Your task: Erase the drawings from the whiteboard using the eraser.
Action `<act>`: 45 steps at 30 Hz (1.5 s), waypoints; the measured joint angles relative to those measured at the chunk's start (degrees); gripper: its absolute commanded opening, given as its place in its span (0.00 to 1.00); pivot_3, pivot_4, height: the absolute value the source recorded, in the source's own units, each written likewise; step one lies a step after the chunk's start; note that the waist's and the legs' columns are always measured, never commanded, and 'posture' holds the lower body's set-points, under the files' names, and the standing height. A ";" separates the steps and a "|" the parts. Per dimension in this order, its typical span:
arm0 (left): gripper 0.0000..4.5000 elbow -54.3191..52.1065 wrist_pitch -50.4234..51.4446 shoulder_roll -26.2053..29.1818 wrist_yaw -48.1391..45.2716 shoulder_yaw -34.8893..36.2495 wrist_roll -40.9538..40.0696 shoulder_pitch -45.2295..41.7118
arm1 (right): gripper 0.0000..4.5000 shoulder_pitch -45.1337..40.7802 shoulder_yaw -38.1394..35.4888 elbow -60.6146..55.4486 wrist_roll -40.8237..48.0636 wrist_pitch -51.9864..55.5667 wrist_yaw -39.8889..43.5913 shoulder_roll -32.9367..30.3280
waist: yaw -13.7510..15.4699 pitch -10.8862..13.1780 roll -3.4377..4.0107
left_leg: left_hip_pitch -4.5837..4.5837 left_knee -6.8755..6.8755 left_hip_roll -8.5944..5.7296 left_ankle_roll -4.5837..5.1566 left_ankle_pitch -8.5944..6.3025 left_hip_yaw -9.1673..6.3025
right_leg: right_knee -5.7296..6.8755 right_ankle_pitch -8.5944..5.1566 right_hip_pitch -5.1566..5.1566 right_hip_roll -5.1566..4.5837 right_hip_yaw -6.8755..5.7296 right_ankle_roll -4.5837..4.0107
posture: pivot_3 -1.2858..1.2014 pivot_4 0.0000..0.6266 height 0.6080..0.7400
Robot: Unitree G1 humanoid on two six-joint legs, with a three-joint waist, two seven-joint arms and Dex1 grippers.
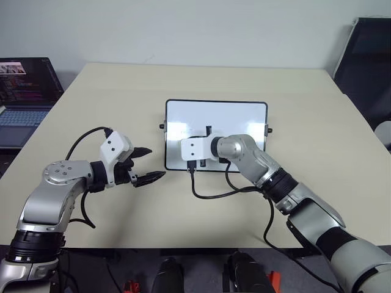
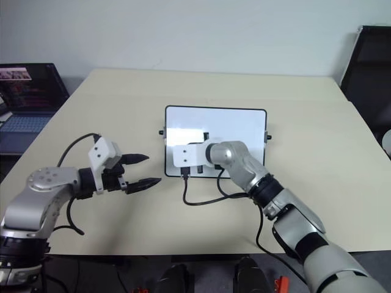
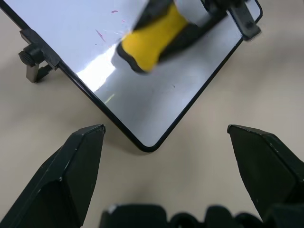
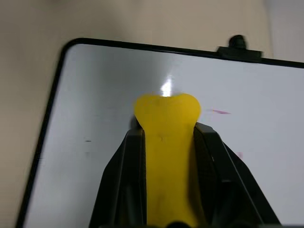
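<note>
left eye view, from the left: an open laptop (image 1: 24, 101) with a dark lit screen sits at the far left edge of the smooth, matte beige worktop (image 1: 110, 91). nearer, the left gripper (image 1: 146, 165) hovers over bare worktop, its two black tapered jaws spread wide and holding nothing, pointing toward the board's near-left corner. just right of it lies the whiteboard (image 1: 238, 113), a glossy white rectangle with a thin black frame, rounded corners and small black side knobs, propped up on the worktop. the right gripper (image 4: 166, 137) reaches across its near-left part, jaws squeezed tight on the eraser (image 4: 167, 142), a soft yellow block pinched narrow between them, its free end bulging over the shiny surface. faint reddish drawings (image 4: 219, 112) show as thin smudged strokes beside the eraser.
</note>
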 measured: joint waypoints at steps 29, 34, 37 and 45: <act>1.00 0.33 -0.03 -1.44 0.03 -1.61 0.07 -0.59 | 0.22 4.04 -5.14 -8.29 1.63 7.43 8.49 -3.43 | 0.02 0.00 0.00 | 0.03 -0.01 0.00 0.09 0.08 -0.02 | 0.00 0.02 0.05 0.02 0.00 0.00 | 0.52 0.24 1.00; 1.00 0.47 -0.12 -1.71 -0.09 -2.14 0.10 -1.46 | 0.22 2.52 -5.21 -3.38 0.24 5.14 -2.33 -0.46 | -0.16 0.01 0.00 | 0.17 0.02 -0.01 0.10 0.09 -0.01 | 0.03 0.15 0.05 0.02 0.05 -0.16 | 0.52 0.24 1.00; 1.00 0.68 -0.12 -1.75 -0.18 -2.46 0.12 -1.47 | 0.22 0.94 -6.50 -1.42 -0.13 3.81 -5.57 -0.47 | -0.09 0.01 0.00 | 0.16 0.02 -0.01 0.11 0.10 -0.01 | 0.02 0.15 0.06 0.02 0.05 -0.17 | 0.52 0.24 1.00; 1.00 1.26 -0.14 -2.29 -0.13 -3.19 0.13 -1.41 | 0.22 4.23 -3.22 -7.50 0.62 5.42 5.89 -1.90 | -0.12 0.01 0.00 | 0.14 -0.18 0.00 0.11 0.08 -0.01 | -0.02 0.06 0.06 0.03 0.02 0.15 | 0.52 0.24 1.00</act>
